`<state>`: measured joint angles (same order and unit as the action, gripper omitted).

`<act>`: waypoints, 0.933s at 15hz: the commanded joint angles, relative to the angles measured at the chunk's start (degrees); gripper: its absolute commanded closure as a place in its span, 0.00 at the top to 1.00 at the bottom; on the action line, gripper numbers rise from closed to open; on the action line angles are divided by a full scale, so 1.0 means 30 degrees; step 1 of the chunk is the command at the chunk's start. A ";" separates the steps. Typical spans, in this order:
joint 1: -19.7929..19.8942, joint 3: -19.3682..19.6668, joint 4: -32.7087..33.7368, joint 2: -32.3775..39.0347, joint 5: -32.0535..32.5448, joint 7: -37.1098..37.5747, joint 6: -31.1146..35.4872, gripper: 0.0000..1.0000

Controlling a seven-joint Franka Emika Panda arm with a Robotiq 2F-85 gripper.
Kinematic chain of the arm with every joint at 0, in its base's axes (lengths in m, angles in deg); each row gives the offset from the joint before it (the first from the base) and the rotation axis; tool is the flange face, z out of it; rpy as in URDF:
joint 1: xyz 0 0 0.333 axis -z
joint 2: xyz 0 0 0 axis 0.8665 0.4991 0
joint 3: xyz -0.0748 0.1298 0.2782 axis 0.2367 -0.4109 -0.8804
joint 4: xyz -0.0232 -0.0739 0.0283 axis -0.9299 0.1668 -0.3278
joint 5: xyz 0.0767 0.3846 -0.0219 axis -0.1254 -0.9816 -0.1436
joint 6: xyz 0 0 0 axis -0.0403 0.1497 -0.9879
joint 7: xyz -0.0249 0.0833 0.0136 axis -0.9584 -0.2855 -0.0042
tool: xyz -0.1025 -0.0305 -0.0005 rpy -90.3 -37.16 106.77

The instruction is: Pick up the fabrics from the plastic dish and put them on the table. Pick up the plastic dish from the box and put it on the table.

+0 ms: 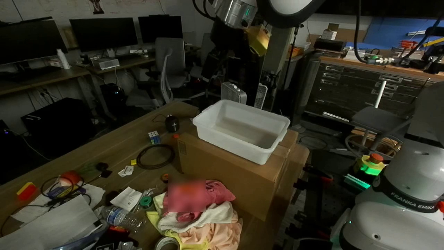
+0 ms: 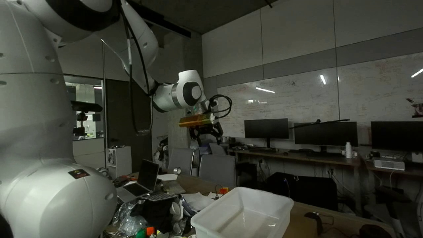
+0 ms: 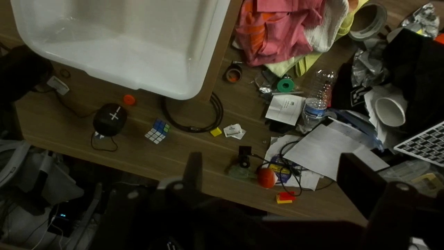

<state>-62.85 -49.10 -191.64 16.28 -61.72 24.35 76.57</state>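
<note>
Pink and yellow fabrics point(image 1: 199, 218) lie on the table point(image 1: 118, 152) below the spread, unladen gripper point(image 3: 270, 158), I'd guess so the dish point(image 1: 229, 145), also below on its box point(image 1: 222, 170), can be lifted empty.

Lighting is dim. A handwriting-covered whiteboard point(image 2: 281, 105) lines the wall point(image 2: 297, 43) above desks point(image 2: 317, 159) carrying dark monitors point(image 2: 325, 137). Grey chairs point(image 2: 217, 170) stand nearby. A window point(image 2: 89, 91) shows a brighter space beyond. A dark, multi-drawer cabinet point(image 1: 350, 93) is noted in an exterior view.
</note>
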 commanded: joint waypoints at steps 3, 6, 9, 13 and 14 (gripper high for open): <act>0.0366 0.0269 0.0474 0.1477 0.0909 0.0693 -0.1065 1.00; 0.0534 0.0531 0.0598 0.2470 0.1229 0.0921 -0.1625 1.00; 0.0626 0.0878 0.0748 0.3501 0.1038 0.0808 -0.2130 1.00; 0.0722 0.1345 0.0967 0.4629 -0.0336 -0.0664 -0.2535 1.00; 0.0788 0.1430 0.1018 0.4890 -0.0748 -0.1227 -0.2504 1.00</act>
<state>-60.85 -45.48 -190.93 28.67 -60.51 24.95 70.74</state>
